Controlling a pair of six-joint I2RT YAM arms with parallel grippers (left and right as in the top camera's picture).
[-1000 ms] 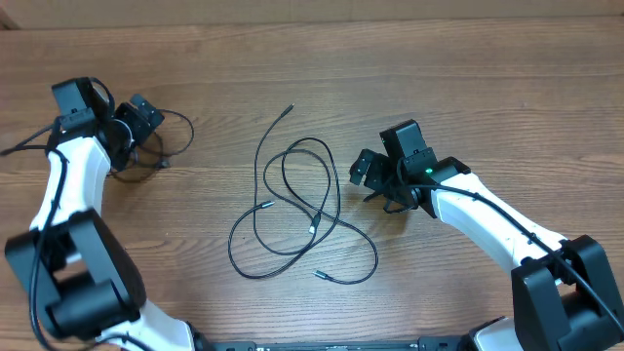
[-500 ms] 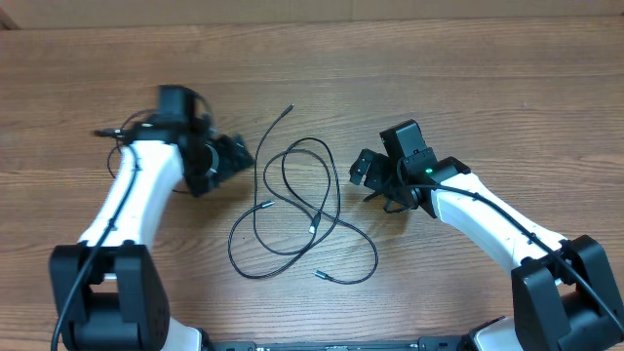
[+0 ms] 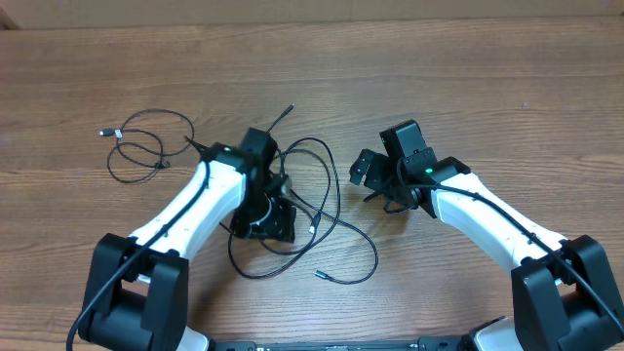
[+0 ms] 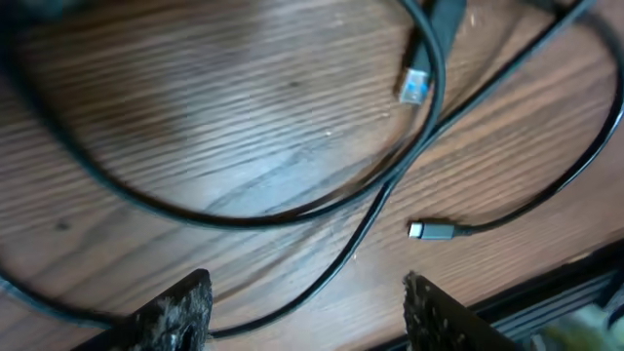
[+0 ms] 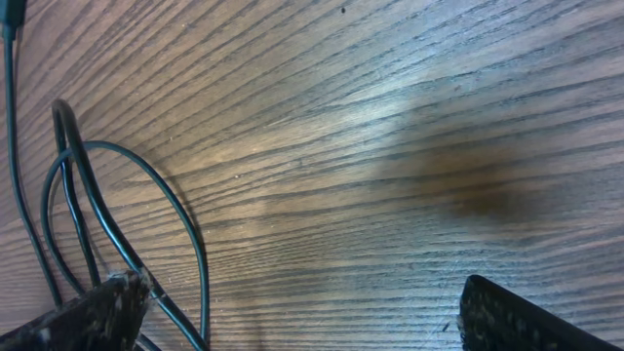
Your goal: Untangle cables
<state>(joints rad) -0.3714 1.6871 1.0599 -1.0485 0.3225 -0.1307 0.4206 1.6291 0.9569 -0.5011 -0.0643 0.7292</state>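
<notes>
Several thin black cables (image 3: pixel 335 185) lie looped over one another in the middle of the wooden table. My left gripper (image 3: pixel 265 222) is over the left side of this tangle, open. In the left wrist view one cable (image 4: pixel 292 210) runs across between the open fingers (image 4: pixel 307 292), and a silver-tipped plug (image 4: pixel 429 230) lies just beyond them. One separate cable (image 3: pixel 156 110) lies loosely coiled at the far left. My right gripper (image 3: pixel 366 171) is to the right of the tangle, open and empty (image 5: pixel 302 302), with cable loops (image 5: pixel 202 253) by its left finger.
The table (image 3: pixel 468 78) is brown wood grain. Loose plug ends of the tangle lie at the back (image 3: pixel 291 107) and at the front (image 3: pixel 318 275). The arm bases stand at the front corners.
My left arm has swung from the far left, leaving the separate cable there, to the left side of the middle tangle. The right arm has not moved.
</notes>
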